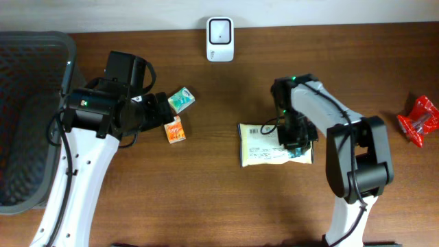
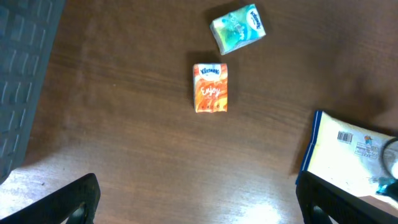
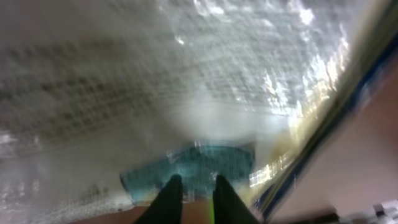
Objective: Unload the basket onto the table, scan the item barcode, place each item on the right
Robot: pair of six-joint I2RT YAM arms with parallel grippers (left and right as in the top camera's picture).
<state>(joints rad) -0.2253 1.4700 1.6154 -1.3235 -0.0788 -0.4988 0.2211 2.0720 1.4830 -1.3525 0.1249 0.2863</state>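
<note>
**Right gripper down on the pouch, scanner well off at the back edge**

Here is the desk (image 1: 219, 206) from above: dark wood, with the white scanner (image 1: 219, 39) at the far edge, centre. The pouch (image 1: 264, 145), white with a blue edge, lies flat right of centre and well apart from the scanner. On its right end sits the right gripper (image 1: 296, 140), pointing down onto it.

From the right wrist, shiny printed film fills the view. The gripper's two dark fingers (image 3: 169, 198) stand nearly together, just a thin slit between them, right up against the film by a teal patch. Whether they pinch the film I cannot tell.

The left gripper (image 1: 159, 108) hangs over the left half, jaws spread wide with nothing between them. In its own wrist view only the two finger ends show, in the bottom corners. Below it lie two small packs: an orange pack (image 2: 211, 88) and a green pack (image 2: 239, 28), near each other but not touching. In that same view the pouch pokes in at the right edge, a barcode (image 2: 346, 136) showing face up on its top.

A grey mesh bin (image 1: 27, 116) takes the far left. A red packet (image 1: 418, 120) lies alone at the far right.
</note>
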